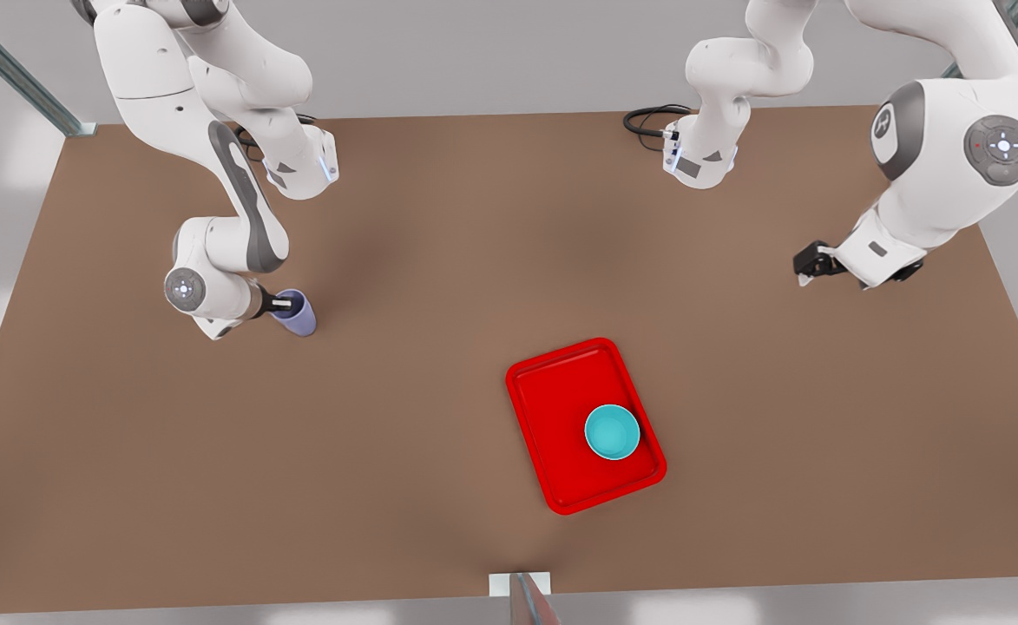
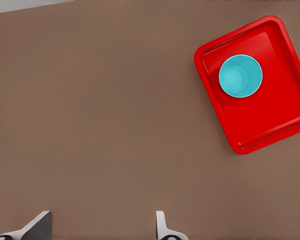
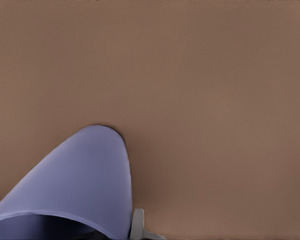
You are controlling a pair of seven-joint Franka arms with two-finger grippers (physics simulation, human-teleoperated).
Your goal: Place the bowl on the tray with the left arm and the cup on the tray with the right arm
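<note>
Tabletop (image 1: pixel 439 260): right hand (image 1: pixel 287 305) grips cup (image 1: pixel 297 314).

Even soft overhead light, faint diffuse shadows, no glare, sharp renders

Broad brown tabletop (image 1: pixel 439 260), black cable (image 1: pixel 647 117) coiled at its far edge (metal frame struts (image 1: pixel 14 74) beyond)

No legible text, brand name or number is being shown on anything in these views. A round emblem is being displayed on the grey joint cap of the arm (image 1: pixel 886 124) at the front view's right, but it is not being rendered clearly enough to be read. Small marks on the arm housings are likewise unreadable.
</note>
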